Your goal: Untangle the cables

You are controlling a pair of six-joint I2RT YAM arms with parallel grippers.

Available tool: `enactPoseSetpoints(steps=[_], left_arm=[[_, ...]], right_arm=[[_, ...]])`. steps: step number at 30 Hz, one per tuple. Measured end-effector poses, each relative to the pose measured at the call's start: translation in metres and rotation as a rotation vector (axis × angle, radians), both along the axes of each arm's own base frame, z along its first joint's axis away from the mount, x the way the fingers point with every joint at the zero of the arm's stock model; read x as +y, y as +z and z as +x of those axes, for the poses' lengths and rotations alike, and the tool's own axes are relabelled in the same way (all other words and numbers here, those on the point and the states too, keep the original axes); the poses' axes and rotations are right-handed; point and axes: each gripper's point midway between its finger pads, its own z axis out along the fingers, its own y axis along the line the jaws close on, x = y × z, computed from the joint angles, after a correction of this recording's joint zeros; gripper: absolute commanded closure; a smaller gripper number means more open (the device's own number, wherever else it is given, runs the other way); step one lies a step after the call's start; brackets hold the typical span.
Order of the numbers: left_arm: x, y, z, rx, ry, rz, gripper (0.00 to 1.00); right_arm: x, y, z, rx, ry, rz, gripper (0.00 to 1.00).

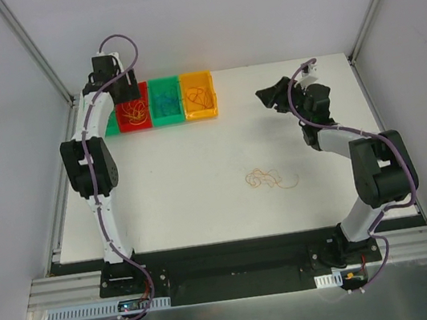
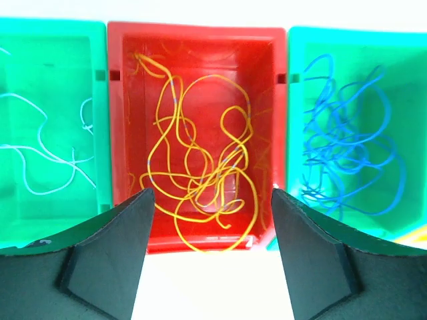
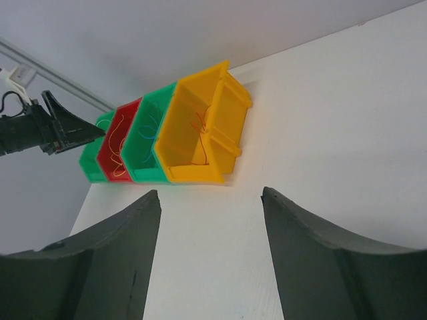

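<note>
While the left gripper (image 2: 211, 193) hangs wide over yellow cables (image 2: 207, 197) in the red bin (image 2: 200, 30), the right gripper (image 3: 211, 193) gapes empty.

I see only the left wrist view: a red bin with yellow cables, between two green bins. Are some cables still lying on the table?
Observer: Yes. One small tangle of orange-looking cables lies on the table, near its middle.
Operator: Thank you. Is there a fourth bin in the row?
Observer: Yes. A yellow bin stands at the right end, next to the right-hand green bin, and it has orange cables inside.
</note>
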Motion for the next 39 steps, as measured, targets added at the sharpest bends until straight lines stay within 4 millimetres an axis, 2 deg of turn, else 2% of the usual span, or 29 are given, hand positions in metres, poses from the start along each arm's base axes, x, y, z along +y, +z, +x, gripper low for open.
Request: enactPoseSetpoints(steps=[5,9,12,14,17,20,22,25,26,28,32,35,39], left_arm=[[-0.006,0.038,-0.002,-0.067,0.007,0.025,0.24],[-0.012,0.049,-0.011,-0.074,0.024,0.043,0.24],[-0.024,0.051,-0.036,-0.041,0.02,0.022,0.25],[-0.037,0.057,-0.061,-0.021,0.008,-0.011,0.27],[-0.078,0.072,-0.103,-0.006,-0.074,-0.089,0.3],[-0.135,0.078,-0.149,0.019,-0.22,-0.159,0.3],[-0.174,0.074,-0.18,0.05,-0.333,-0.19,0.3],[-0.227,0.05,-0.232,0.141,-0.504,-0.213,0.31],[-0.239,0.041,-0.247,0.174,-0.547,-0.214,0.31],[-0.253,0.022,-0.273,0.228,-0.61,-0.198,0.31],[-0.264,0.001,-0.303,0.273,-0.692,-0.154,0.31],[-0.269,-0.001,-0.319,0.263,-0.753,-0.116,0.31],[-0.283,0.009,-0.333,0.218,-0.823,-0.101,0.31]], right_arm=[[0.0,-0.001,0.0,0.002,0.002,-0.002,0.35],[-0.001,-0.009,-0.002,0.032,0.004,-0.025,0.36],[-0.006,-0.022,-0.001,0.11,-0.022,-0.067,0.37],[-0.011,-0.029,-0.003,0.162,-0.05,-0.094,0.38],[-0.021,-0.036,-0.017,0.254,-0.106,-0.137,0.38],[-0.027,-0.04,-0.037,0.343,-0.154,-0.179,0.38],[-0.028,-0.043,-0.06,0.409,-0.168,-0.197,0.38],[-0.034,-0.048,-0.104,0.47,-0.178,-0.215,0.37],[-0.038,-0.052,-0.121,0.49,-0.186,-0.229,0.37],[-0.047,-0.061,-0.149,0.532,-0.196,-0.26,0.37],[-0.058,-0.078,-0.182,0.617,-0.19,-0.314,0.38],[-0.063,-0.096,-0.196,0.677,-0.189,-0.344,0.38],[-0.067,-0.127,-0.216,0.778,-0.176,-0.375,0.42]])
